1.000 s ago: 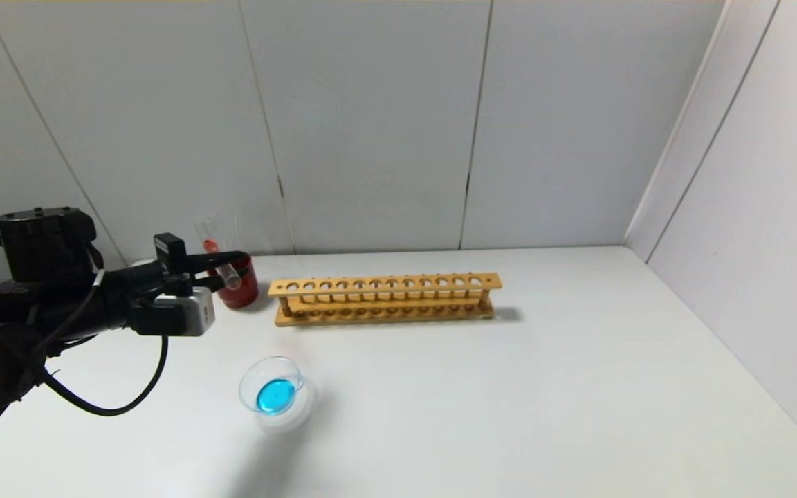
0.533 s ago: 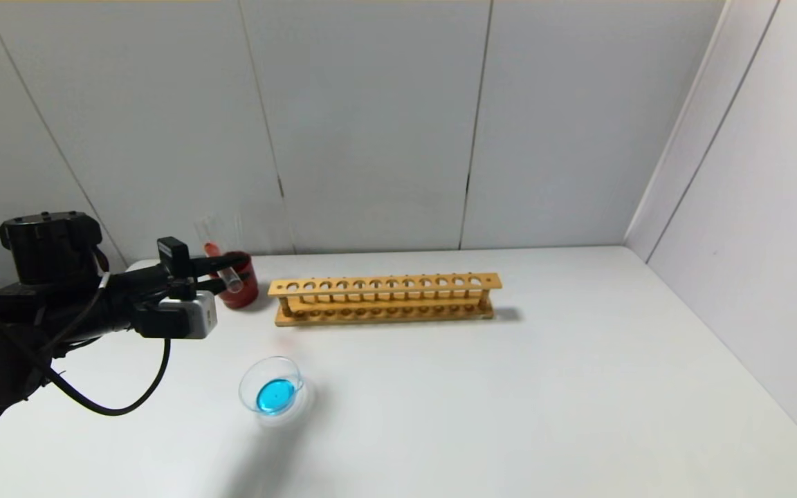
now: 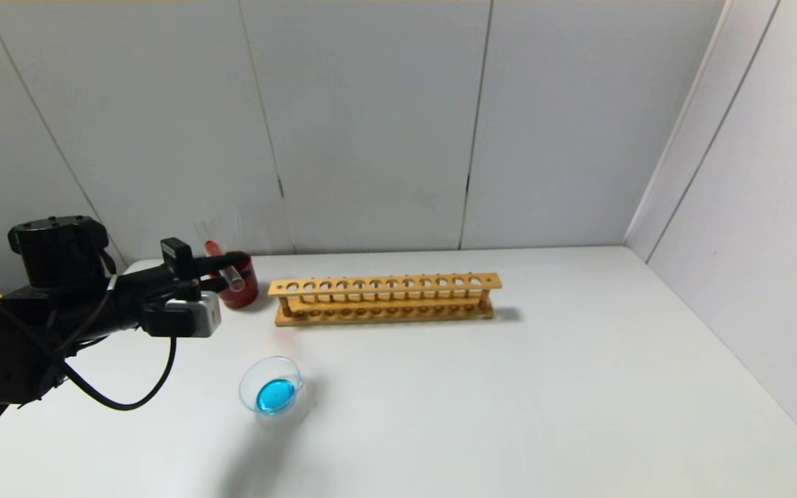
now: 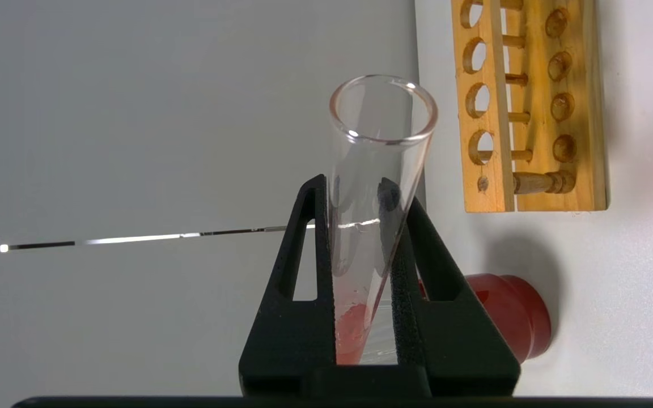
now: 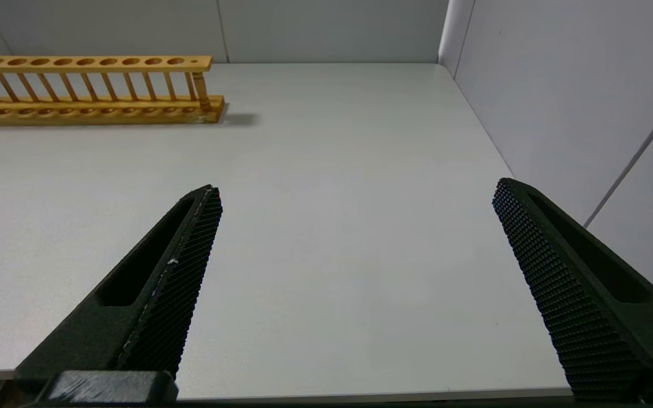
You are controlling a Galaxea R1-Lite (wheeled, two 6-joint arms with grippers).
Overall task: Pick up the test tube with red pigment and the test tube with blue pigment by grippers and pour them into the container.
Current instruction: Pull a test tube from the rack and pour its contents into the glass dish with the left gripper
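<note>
Since a second ago the left hand point(image 3: 231, 266) has edged right and sunk a little toward the dark red cup point(image 3: 240, 287), carrying the test tube with red pigment point(image 3: 222, 263) with it. Its two fingers are pinched tight on the glass. The tube lies tilted, open mouth point(image 4: 383, 109) toward the wooden rack point(image 3: 383, 299), a smear of orange-red liquid point(image 4: 351, 331) at the rounded end near the palm. It hangs in front of the cup, which stands beside the rack's left end. The container point(image 3: 271, 387) sits on the desk point(image 3: 544, 401) in front of the rack, nearer its left end, with a pool of blue liquid in it. No readable writing shows on it. The right hand point(image 5: 355, 195) hovers gaping wide over bare desk, holding nothing.
</note>
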